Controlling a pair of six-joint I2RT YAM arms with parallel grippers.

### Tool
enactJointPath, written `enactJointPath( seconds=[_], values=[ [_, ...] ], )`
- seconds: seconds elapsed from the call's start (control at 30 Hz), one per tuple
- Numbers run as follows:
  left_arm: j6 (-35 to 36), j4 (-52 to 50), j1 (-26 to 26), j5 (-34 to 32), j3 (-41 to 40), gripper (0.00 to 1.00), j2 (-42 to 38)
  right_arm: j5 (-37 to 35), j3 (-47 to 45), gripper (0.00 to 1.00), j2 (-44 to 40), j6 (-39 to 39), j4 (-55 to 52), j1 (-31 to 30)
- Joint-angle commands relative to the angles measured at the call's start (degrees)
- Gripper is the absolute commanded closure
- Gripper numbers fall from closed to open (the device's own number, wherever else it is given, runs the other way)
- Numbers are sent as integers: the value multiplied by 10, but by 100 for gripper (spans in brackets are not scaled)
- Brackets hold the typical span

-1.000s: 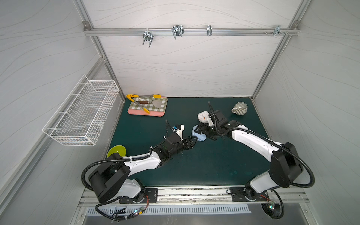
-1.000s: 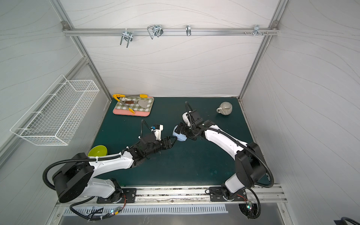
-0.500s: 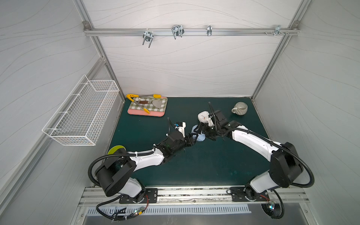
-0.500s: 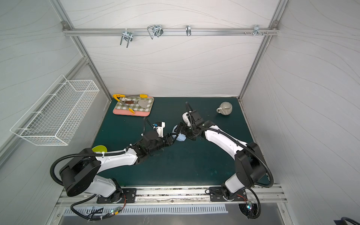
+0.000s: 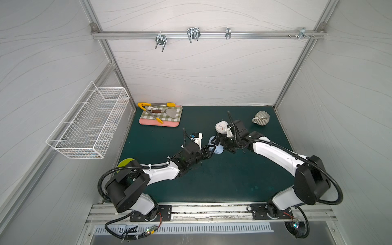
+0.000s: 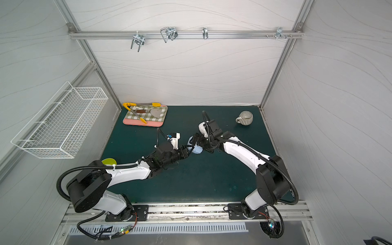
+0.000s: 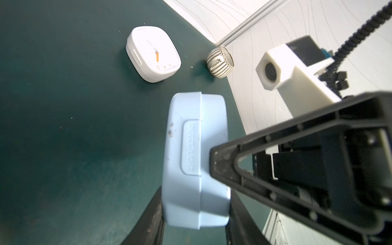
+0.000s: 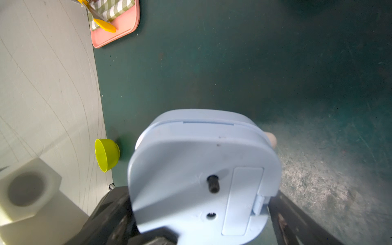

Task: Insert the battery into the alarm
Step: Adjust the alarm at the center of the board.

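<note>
left arm has reached further in since a second ago and the left gripper [image 5: 211, 151] has narrowed onto the blue alarm [image 7: 191, 152], fingers against both faces, mid-mat between the arms. right gripper [image 5: 219, 143] stands wide either side of it, contact can't be told. step looks like a handover; battery cover [image 8: 241, 199] is shut and no battery is clearly visible, so next needs the cover off.
</note>
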State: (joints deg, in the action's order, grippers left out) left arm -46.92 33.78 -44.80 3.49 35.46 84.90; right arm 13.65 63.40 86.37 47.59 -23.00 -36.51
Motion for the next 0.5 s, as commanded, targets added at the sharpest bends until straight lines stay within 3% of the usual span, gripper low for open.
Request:
enactJointPath(
  seconds=[0.0,0.17,0.3,0.47],
  values=[
    [82,11,-2,-2,28,77,-21,-23,6,1,-29,-12,-16,1],
    [311,-6,-2,-52,33,75,-43,-35,7,1,-66,-27,-58,28],
    [529,76,-2,-86,26,73,-25,-18,9,1,-112,-42,-95,64],
    [786,133,-2,-78,42,72,16,145,-11,1,-145,5,-81,152]
  ],
)
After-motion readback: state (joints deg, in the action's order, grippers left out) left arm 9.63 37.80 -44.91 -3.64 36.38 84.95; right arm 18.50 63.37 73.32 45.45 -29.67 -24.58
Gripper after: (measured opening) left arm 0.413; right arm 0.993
